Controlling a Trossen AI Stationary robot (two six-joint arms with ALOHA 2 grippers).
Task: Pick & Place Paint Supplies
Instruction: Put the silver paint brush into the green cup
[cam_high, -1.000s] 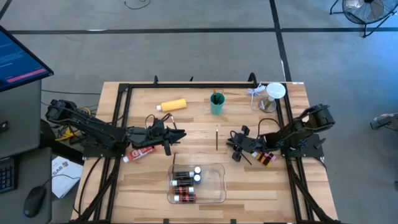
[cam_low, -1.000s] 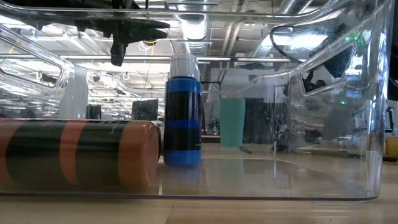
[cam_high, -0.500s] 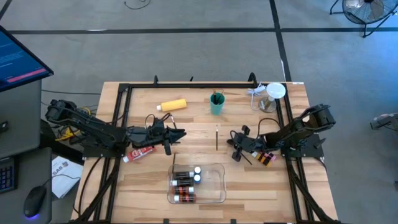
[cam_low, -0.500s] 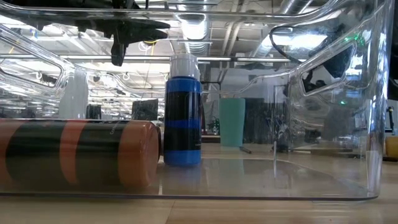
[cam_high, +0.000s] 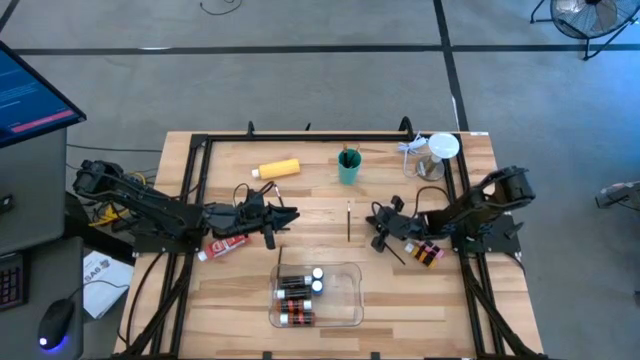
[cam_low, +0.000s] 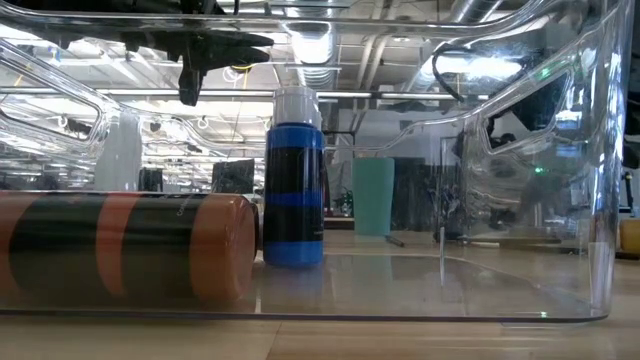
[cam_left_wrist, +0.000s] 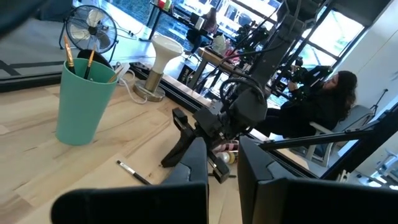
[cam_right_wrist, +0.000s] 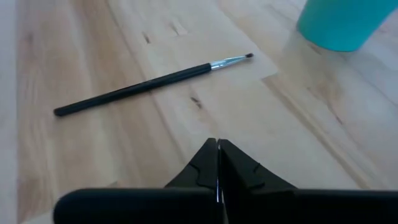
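A thin dark-handled paint brush (cam_high: 348, 222) lies flat on the wood at mid-table, also in the right wrist view (cam_right_wrist: 149, 84). My right gripper (cam_high: 376, 230) is shut just right of it and low over the table; its closed tips (cam_right_wrist: 217, 144) touch nothing. My left gripper (cam_high: 290, 214) hovers shut at left of centre, above the table, holding nothing. A teal cup (cam_high: 348, 167) with brushes in it stands behind the loose brush. A yellow bottle (cam_high: 277, 169) lies at the back. A red tube (cam_high: 228, 246) lies under the left arm. Something multicoloured (cam_high: 426, 253) lies under the right arm.
A clear tray (cam_high: 345, 300) near the front edge holds several small bottles, among them a blue one (cam_low: 294, 180) and a brown one lying down (cam_low: 125, 248). A white funnel-shaped thing (cam_high: 441, 149) stands at the back right. Black frame rails (cam_high: 190, 190) run along the table's sides.
My right gripper has swung slightly toward the table's far edge beside the brush. The brush and the other supplies lie where they were.
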